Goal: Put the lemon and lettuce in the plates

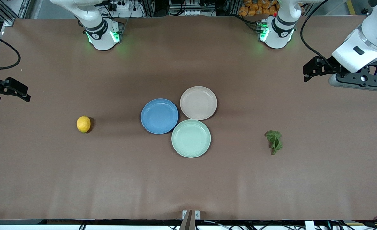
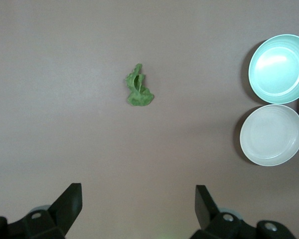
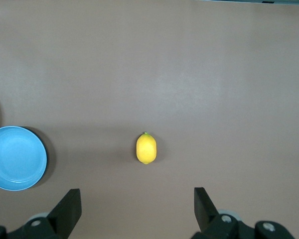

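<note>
The yellow lemon [image 1: 83,124] lies on the table toward the right arm's end, and shows in the right wrist view [image 3: 146,148]. The green ruffled lettuce [image 1: 274,141] lies toward the left arm's end, and shows in the left wrist view [image 2: 138,92]. The blue plate [image 1: 159,116] and the beige-pink plate [image 1: 198,103] sit empty at mid-table, nearly touching. My left gripper [image 1: 307,74] hangs open and empty in the air at its end of the table [image 2: 138,199]. My right gripper [image 1: 9,95] hangs open and empty at its end [image 3: 137,201].
A pale mint-green plate [image 1: 191,138] sits empty against the other two, nearer to the front camera. The brown table [image 1: 188,185] is bare around the lemon and the lettuce. The arm bases [image 1: 102,35] stand along the table's back edge.
</note>
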You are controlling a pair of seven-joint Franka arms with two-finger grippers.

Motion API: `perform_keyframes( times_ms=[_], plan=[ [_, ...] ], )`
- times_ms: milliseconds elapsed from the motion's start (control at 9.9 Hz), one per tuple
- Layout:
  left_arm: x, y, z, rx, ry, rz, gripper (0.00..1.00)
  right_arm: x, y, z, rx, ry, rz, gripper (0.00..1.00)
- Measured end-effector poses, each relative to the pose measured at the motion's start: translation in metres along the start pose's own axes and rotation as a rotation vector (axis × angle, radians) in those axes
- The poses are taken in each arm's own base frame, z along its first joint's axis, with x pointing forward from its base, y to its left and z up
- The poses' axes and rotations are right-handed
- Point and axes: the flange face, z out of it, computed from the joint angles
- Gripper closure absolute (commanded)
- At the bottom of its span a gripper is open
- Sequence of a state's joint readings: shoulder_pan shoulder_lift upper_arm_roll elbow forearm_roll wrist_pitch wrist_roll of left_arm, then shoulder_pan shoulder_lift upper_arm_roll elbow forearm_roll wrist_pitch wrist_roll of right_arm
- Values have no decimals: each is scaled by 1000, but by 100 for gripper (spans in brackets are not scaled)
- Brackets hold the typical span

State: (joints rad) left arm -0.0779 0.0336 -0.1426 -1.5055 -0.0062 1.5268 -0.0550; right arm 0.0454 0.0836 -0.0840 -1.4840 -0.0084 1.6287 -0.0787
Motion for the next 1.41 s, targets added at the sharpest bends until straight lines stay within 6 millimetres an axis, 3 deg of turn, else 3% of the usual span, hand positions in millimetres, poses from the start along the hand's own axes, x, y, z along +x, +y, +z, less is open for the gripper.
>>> perform_keyframes(
  times_ms=[707,1111,1414],
  plan=[
    [1,-1,20,1,-41,1,0,0,0,0,0,-1,0,0],
    [15,-3,51,0,-84,0,0,0,0,0,0,-1,0,0],
    [37,-12,77,-7,-65,-13,0,0,0,1,0,-3,1,0]
  ],
)
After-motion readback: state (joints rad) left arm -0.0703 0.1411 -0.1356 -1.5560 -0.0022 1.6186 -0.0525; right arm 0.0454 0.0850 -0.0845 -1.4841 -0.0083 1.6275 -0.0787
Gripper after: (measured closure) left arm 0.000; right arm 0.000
